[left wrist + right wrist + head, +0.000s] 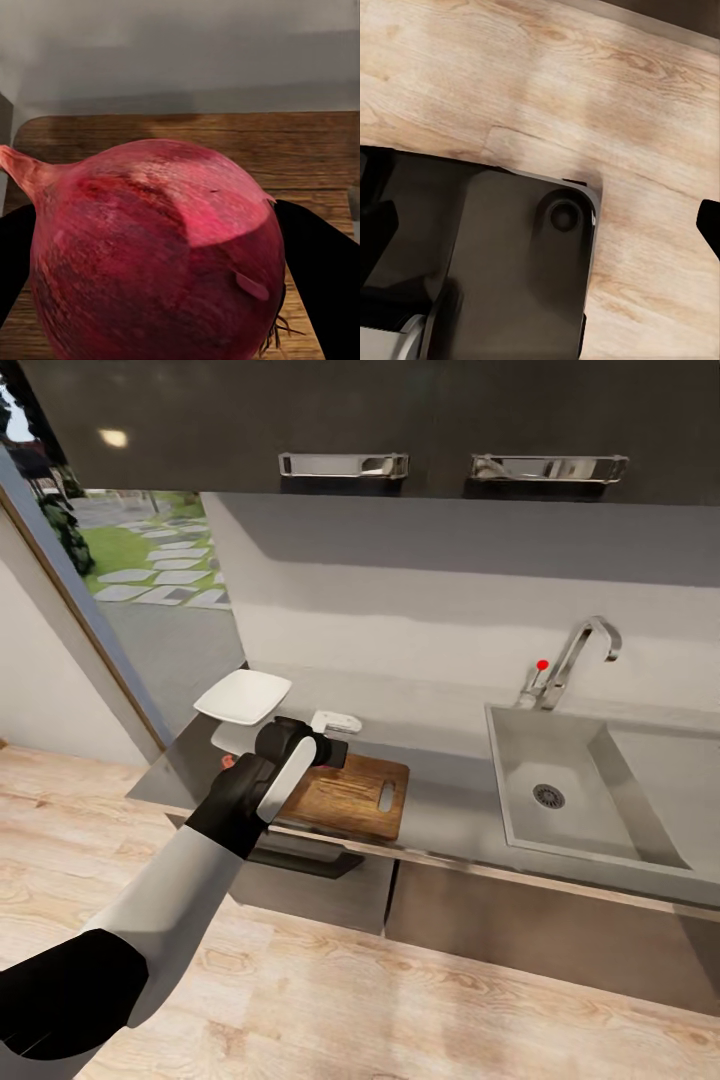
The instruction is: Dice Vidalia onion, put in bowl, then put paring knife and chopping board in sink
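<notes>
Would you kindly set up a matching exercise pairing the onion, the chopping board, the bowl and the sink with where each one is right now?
1. Vidalia onion
2. chopping board
3. bowl
4. sink

a. farthest toward the window
b. beneath the tap
c. between the left gripper's fingers
d. on the countertop, near its front edge

Pairs: 1-c, 2-d, 3-a, 4-b
</notes>
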